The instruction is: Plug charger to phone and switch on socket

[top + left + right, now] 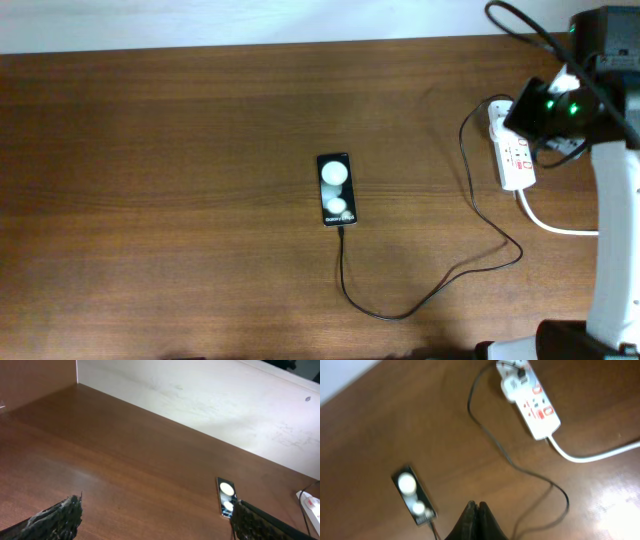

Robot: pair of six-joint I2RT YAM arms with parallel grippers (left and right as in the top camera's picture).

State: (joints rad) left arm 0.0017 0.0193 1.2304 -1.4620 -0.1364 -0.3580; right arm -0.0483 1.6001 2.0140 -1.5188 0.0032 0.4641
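Phone (335,188): flat near the middle of the tabletop (150,200), long axis running far to near in the overhead view, lettering at the near end
Charger (400,312): thin black cable meeting the phone's near end, looping toward the near edge, then climbing to the white adapter (497,116) on the socket; plug tip apparently seated already, though too small to confirm
Socket (515,155): far right of the tabletop, well apart from the phone, partly under the right arm's wrist in the overhead view
Socket's long axis: roughly far to near, slightly tilted; adapter at the far end, thick white cord (590,455) leaving the near end
Red switches (547,411): on the top face, between the adapter and the cord end; on or off not readable
Right pincer (477,510): fingers pressed together, holding nothing, raised above the tabletop
Direction from right pincer: socket ahead and to the right in the right wrist view, well apart, lying diagonally across that view
Left pincer (157,506): spread wide, empty, hovering over bare wood; phone small ahead of it, socket only at the right edge of its view
Nearer arm: right, clearly
Likely step in hand: switching on the socket
Coming move, as a judgement: closed tips forward and down onto a switch, pressing across the strip's short side
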